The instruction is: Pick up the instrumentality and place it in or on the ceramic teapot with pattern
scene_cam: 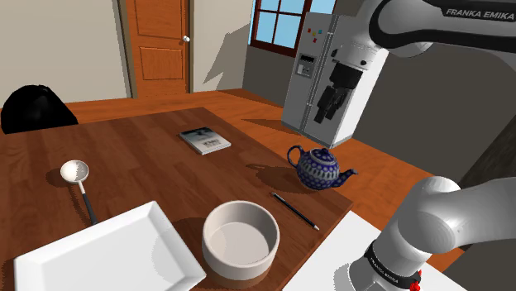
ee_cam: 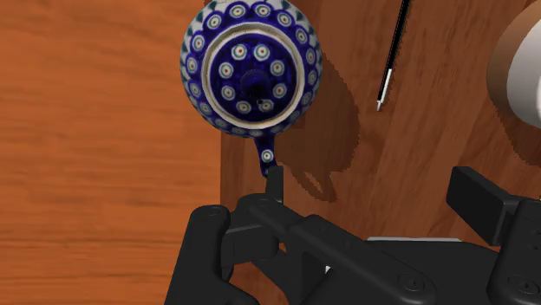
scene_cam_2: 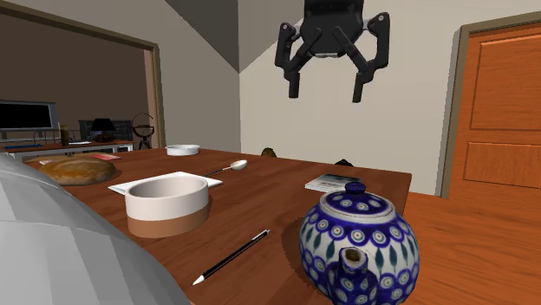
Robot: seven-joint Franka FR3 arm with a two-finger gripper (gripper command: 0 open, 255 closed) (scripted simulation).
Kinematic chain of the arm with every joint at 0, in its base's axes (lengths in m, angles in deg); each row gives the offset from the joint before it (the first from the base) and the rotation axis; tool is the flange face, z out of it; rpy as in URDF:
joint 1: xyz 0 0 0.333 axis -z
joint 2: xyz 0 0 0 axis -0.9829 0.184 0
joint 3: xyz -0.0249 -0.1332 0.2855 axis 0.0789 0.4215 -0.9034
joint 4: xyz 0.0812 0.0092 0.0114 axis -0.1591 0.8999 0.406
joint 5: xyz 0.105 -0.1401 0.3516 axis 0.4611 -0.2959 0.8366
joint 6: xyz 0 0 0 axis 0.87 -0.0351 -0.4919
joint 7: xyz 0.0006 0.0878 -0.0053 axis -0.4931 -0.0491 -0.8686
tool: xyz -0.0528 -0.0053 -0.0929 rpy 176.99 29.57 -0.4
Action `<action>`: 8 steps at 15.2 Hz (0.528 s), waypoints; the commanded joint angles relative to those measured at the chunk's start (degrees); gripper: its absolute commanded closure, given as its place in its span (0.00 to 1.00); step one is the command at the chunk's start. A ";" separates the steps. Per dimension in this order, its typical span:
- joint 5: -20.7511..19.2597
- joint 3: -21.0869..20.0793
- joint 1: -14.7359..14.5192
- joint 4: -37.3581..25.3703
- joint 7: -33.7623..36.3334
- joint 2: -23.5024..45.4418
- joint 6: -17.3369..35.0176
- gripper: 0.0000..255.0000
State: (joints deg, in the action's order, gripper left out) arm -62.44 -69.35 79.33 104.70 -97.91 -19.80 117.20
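A thin black pen (scene_cam: pixel 294 211) (scene_cam_2: pixel 232 256) (ee_cam: pixel 392 52) lies flat on the wooden table (scene_cam: pixel 132 157), close to the edge by the stand. A blue-and-white patterned teapot (scene_cam: pixel 318 168) (scene_cam_2: pixel 358 238) (ee_cam: pixel 251 68) stands upright with its lid on at the table's edge, a short way from the pen. My black gripper (scene_cam: pixel 331 107) (scene_cam_2: pixel 325 92) (ee_cam: pixel 373 184) hangs high above the teapot and the table edge. It is open, its fingers wide apart with nothing between them.
A white bowl with a brown base (scene_cam: pixel 241 240) (scene_cam_2: pixel 166 204) sits beside the pen, next to a white square plate (scene_cam: pixel 107 256). A ladle (scene_cam: pixel 78 182) and a book (scene_cam: pixel 204 140) lie farther off. A grey fridge (scene_cam: pixel 318 74) stands beyond the table.
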 commanded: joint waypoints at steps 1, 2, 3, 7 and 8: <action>0.00 0.00 0.00 0.00 0.00 0.00 0.00 0.00; 0.24 -1.18 -0.10 1.53 1.24 0.01 1.48 0.00; 0.50 -2.37 -0.21 2.99 2.49 0.12 2.97 0.00; 1.60 -7.22 -0.81 8.12 7.58 1.56 9.14 0.00; 1.88 -8.47 -0.96 9.21 8.88 2.20 10.73 0.00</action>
State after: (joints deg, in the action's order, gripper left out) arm -60.93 -76.44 78.57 112.73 -90.53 -18.24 126.17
